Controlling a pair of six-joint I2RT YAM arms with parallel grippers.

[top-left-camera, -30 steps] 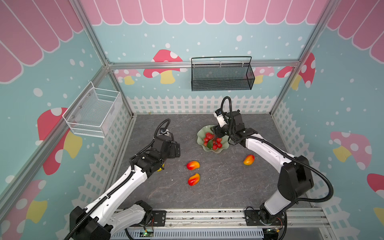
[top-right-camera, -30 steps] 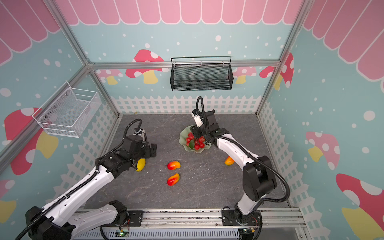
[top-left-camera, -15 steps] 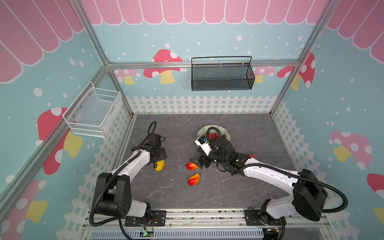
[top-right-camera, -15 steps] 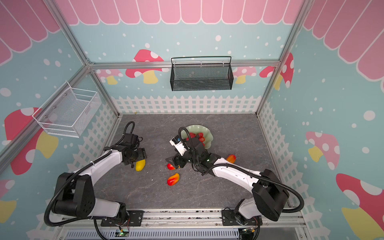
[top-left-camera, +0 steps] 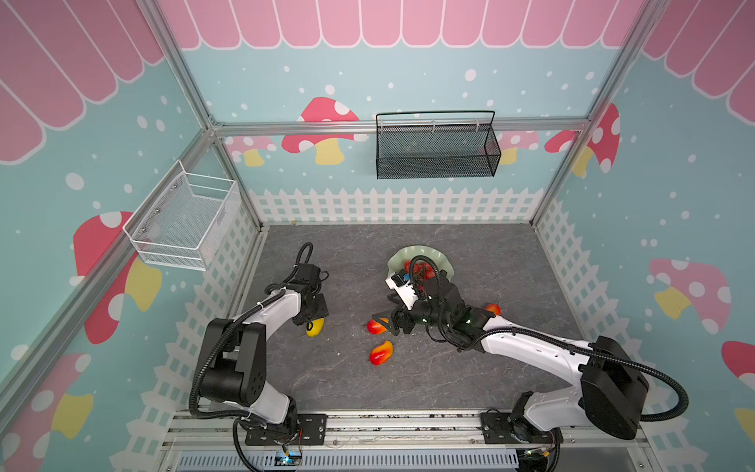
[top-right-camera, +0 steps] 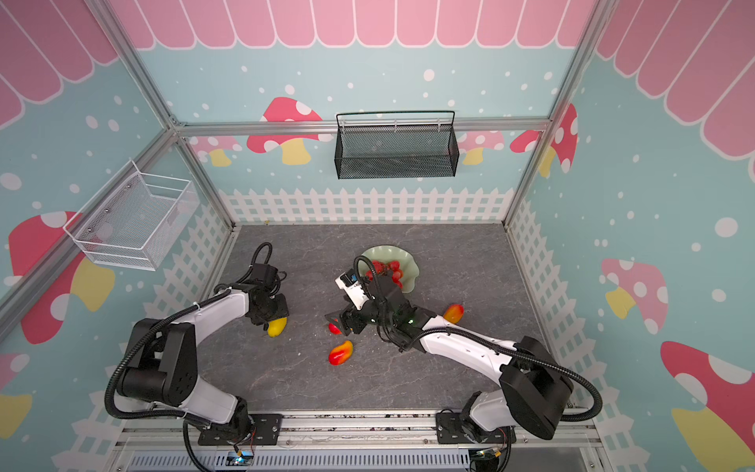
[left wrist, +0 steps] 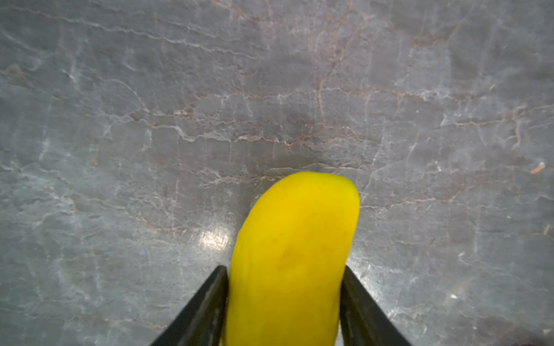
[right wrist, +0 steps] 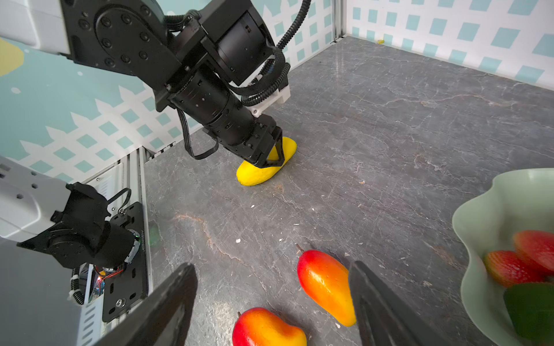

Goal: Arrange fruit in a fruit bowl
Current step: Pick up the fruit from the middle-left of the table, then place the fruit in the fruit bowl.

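Note:
The long yellow fruit lies on the grey floor at the left, and my left gripper is closing on it, a finger at each side. The pale green fruit bowl holds the red berries. My right gripper is open and well above the floor in front of the bowl. One mango lies on the floor well below its fingers. A second mango lies just nearer. A third mango lies behind the right arm.
A black mesh basket hangs on the back wall and a white wire basket on the left wall. White picket-fence walls close in the floor. The arm bases stand on a metal rail at the front.
My right gripper left the bowl, with the berries lying in it, swung across to the two middle mangoes and opened wider. My left gripper came down and began to close on the yellow fruit.

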